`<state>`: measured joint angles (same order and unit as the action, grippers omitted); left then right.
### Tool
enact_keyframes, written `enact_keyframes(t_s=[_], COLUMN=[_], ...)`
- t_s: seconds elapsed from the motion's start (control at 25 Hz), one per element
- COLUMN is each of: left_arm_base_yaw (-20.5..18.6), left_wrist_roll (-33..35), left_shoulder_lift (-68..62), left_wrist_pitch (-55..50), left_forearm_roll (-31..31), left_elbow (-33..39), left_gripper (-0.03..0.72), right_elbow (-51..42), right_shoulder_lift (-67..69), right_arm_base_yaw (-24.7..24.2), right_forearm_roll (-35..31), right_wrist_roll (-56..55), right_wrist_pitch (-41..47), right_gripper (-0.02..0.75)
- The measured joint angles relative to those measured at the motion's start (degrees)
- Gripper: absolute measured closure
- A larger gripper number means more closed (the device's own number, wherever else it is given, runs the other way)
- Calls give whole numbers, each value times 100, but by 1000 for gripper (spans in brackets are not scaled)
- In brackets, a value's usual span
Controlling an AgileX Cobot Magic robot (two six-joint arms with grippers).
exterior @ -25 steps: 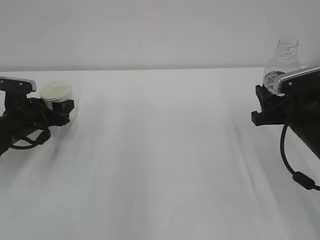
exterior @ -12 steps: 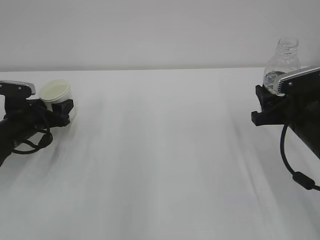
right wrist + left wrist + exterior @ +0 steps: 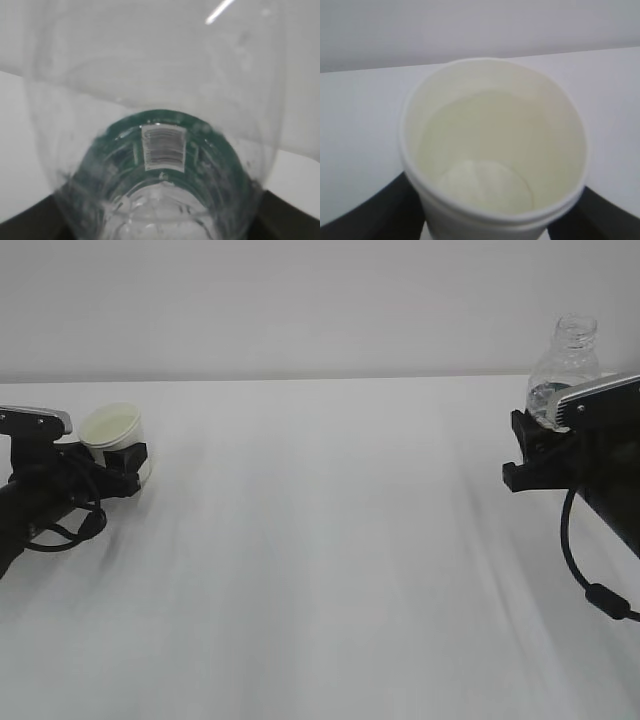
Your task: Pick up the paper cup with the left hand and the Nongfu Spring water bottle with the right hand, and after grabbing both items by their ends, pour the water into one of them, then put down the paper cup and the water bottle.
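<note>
The white paper cup (image 3: 111, 425) stands upright at the far left, low over the table, with my left gripper (image 3: 122, 455) shut on its lower part. In the left wrist view the paper cup (image 3: 492, 150) fills the frame, cream inside, between the dark fingers (image 3: 385, 212) of the left gripper (image 3: 490, 222). At the far right the capless clear bottle (image 3: 567, 365) stands upright, and my right gripper (image 3: 530, 445) is shut on its lower half. The bottle's green label (image 3: 165, 150) shows through the plastic above the right gripper (image 3: 160, 222). Whether the cup or the bottle holds water I cannot tell.
A white table (image 3: 320, 560) runs from edge to edge, with a plain pale wall (image 3: 300, 300) behind it. The right arm's black cable (image 3: 585, 580) hangs in a loop over the table at the right.
The left arm has sunk slightly with the cup. The bottle has stayed upright.
</note>
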<state>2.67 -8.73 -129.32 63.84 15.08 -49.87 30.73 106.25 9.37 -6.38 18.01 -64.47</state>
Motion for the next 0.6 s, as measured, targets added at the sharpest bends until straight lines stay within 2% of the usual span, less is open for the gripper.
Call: enact_keyframes(t_s=[0.12, 0.32, 0.6], left_arm_base_yaw=[0, 0, 0], left_wrist_roll=[0, 0, 0], left_shoulder_lift=[0, 0, 0], left_wrist_pitch=[0, 50, 131], left_forearm_roll=[0, -11, -11], left_elbow=[0, 0, 0], left_gripper=[195, 125, 113], right_elbow=[0, 0, 0], right_shoulder_lift=[0, 0, 0], right_arm_base_yaw=[0, 0, 0], right_forearm_roll=[0, 0, 0], right_wrist_roll=[0, 0, 0], right_wrist_pitch=[0, 0, 0], right_gripper=[274, 274, 274])
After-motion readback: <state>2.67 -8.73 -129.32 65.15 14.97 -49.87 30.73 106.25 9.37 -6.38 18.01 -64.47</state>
